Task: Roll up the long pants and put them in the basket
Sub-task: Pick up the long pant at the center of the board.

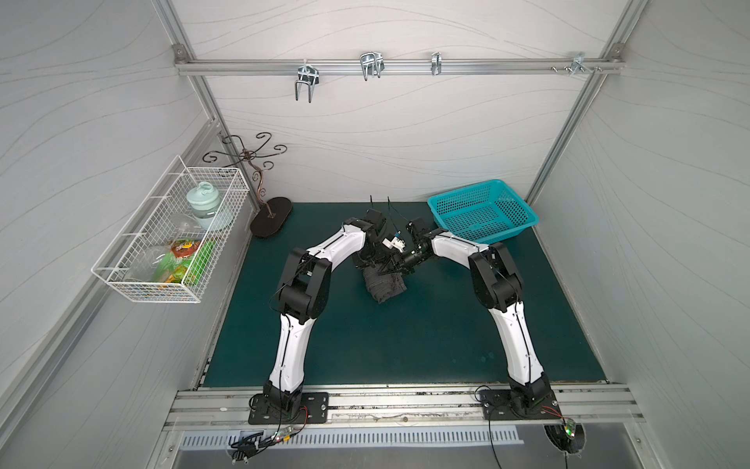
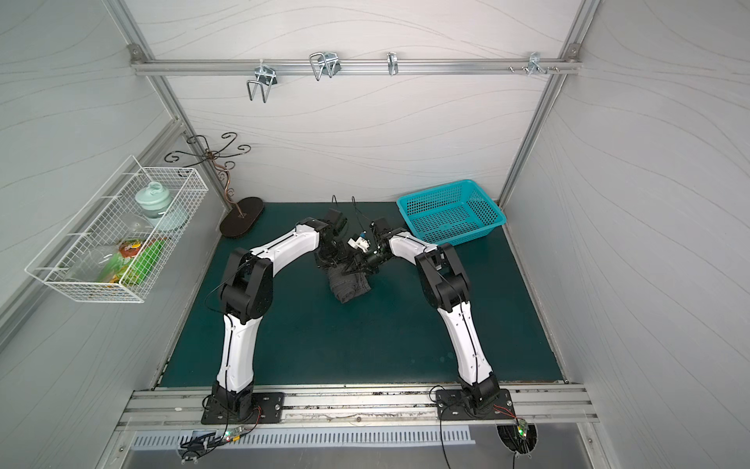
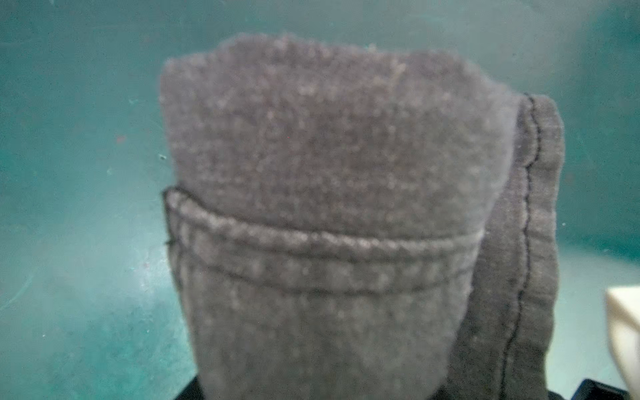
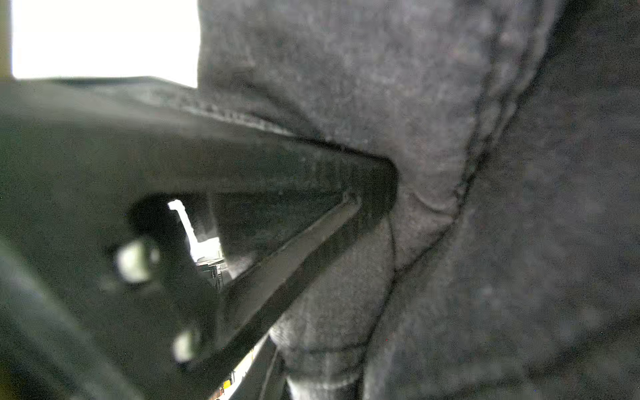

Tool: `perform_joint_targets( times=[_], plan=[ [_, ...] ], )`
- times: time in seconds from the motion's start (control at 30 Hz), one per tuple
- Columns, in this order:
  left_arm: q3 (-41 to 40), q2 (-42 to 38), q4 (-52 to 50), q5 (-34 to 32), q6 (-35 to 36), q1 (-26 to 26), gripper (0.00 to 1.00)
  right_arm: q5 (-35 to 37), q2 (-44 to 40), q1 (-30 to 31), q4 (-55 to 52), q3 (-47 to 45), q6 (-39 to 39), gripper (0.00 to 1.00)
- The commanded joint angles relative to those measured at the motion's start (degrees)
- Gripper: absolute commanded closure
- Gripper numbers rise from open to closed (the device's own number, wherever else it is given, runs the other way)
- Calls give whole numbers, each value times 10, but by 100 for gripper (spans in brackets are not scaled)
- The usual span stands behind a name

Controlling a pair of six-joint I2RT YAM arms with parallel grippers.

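Note:
The long pants [image 1: 385, 286] lie as a short, thick dark grey roll in the middle of the green mat [image 1: 406, 349], seen in both top views [image 2: 349, 286]. Both arms meet at the roll's far end. My left gripper [image 1: 367, 264] is shut on the roll; in the left wrist view the seamed cloth [image 3: 329, 207] covers its jaws. My right gripper [image 1: 391, 266] sits beside it, pressed into the same end. Grey cloth [image 4: 485, 242] fills the right wrist view, and a black finger [image 4: 277, 162] digs into it.
A teal plastic basket [image 1: 483, 211] stands at the back right of the mat, close behind the right arm. A dark metal stand [image 1: 270, 219] is at the back left. A white wire basket [image 1: 170, 231] with packets hangs on the left wall.

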Motion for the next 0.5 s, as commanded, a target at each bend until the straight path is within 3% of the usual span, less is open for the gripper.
perform_joint_targets(
  times=[0.0, 0.13, 0.2, 0.47],
  plan=[
    [-48, 81, -42, 63, -35, -35, 68, -44, 21, 60, -23, -15, 4, 100],
    [-45, 61, -42, 39, -31, -35, 31, -42, 19, 56, -30, -15, -4, 100],
    [-40, 43, -45, 13, -22, -35, 18, -37, 17, 55, -36, -18, -12, 100],
    [48, -19, -90, -69, 38, -17, 12, -23, 1, 52, -39, -41, -25, 100]
  ],
)
